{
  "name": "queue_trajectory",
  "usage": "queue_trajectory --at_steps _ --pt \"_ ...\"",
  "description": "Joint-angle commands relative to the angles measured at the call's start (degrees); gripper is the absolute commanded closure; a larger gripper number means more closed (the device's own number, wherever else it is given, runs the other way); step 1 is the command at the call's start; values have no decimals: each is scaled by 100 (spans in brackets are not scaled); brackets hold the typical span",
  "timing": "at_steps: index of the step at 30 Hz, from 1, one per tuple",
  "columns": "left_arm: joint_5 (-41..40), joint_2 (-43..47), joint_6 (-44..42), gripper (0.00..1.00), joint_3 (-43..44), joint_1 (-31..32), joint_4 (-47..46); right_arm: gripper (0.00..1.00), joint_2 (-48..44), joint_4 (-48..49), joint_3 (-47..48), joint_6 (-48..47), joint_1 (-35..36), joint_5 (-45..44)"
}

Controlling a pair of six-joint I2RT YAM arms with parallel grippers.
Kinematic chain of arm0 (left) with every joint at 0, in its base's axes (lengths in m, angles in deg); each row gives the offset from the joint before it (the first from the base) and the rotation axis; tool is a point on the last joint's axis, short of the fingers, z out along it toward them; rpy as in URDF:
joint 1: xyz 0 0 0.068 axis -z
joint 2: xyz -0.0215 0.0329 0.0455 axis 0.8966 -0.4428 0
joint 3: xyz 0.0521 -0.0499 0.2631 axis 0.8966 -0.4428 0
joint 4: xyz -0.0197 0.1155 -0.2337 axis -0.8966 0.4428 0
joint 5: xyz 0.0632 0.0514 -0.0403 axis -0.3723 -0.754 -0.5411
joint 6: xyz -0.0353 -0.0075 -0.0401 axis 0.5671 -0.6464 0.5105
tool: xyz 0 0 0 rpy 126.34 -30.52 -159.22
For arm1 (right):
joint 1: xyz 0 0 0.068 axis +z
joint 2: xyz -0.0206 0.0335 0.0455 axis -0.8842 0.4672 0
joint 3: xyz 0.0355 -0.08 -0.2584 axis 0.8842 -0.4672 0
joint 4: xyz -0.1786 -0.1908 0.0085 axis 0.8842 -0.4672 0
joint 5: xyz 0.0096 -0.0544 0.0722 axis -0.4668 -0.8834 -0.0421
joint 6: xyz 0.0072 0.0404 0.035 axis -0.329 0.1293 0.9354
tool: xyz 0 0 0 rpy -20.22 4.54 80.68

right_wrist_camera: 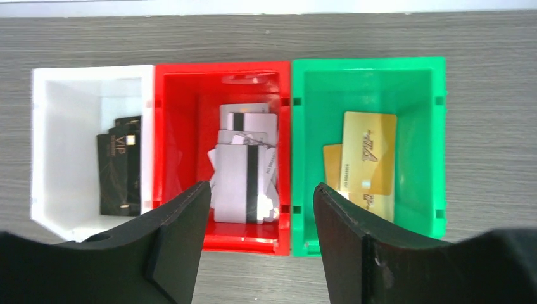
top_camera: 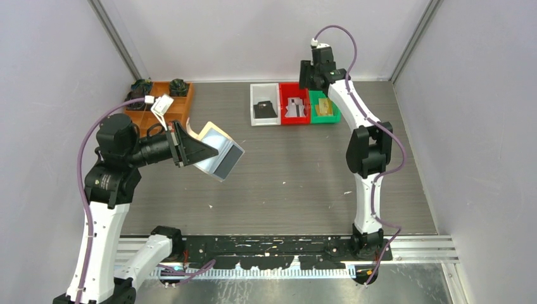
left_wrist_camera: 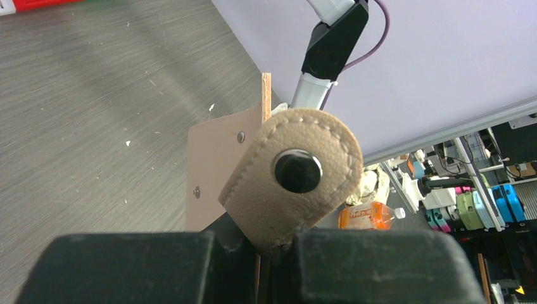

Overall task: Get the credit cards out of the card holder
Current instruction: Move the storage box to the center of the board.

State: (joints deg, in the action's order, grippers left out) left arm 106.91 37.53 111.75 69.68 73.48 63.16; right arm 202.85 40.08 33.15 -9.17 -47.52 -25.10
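Tan stitched-leather card holder (top_camera: 218,155), silvery pockets inside, hangs clamped in the left pincer (left_wrist_camera: 272,250) above the worktop (top_camera: 297,183). Right pincer (right_wrist_camera: 259,196) stands wide; its wrist view closely shows black, white, gold credit cards (right_wrist_camera: 367,155) in bins (right_wrist_camera: 215,76).

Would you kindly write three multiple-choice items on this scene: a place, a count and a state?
1. Where do the gold cards lie? A on the table B in the orange tray C in the green bin
2. How many plastic bins stand in the row? A two B three C four
3. How does the right gripper stand? A open, empty B shut on a card C shut on a bin wall
Answers: C, gold shows inside green walls; B, white, red and green sit side by side; A, its fingers are apart, nothing between.
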Motion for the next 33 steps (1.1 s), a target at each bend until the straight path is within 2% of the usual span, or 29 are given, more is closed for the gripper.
queue_trajectory --at_steps 1,10,14,18,21,24,28,33 --pt "222 -47 -52 100 218 4 -133 34 183 -54 112 -150 4 -614" --pt "302 -88 -48 100 291 -5 1 37 620 159 159 -11 -7 -371" --pt "302 -97 -31 100 351 -7 12 45 838 60 307 74 -6 -421" --pt "311 -95 -8 100 373 -2 2 60 887 100 150 176 -7 -579" --pt "304 -104 -24 100 381 -1 12 73 725 284 -223 287 4 -637" --pt "303 -100 -19 100 388 -2 8 81 393 629 -833 398 76 -706" --pt "297 -90 -4 100 398 -4 -8 86 -102 1007 -1632 398 252 -844" --pt "291 -35 9 100 383 -5 -1 88 -782 1258 -2717 358 531 -909"
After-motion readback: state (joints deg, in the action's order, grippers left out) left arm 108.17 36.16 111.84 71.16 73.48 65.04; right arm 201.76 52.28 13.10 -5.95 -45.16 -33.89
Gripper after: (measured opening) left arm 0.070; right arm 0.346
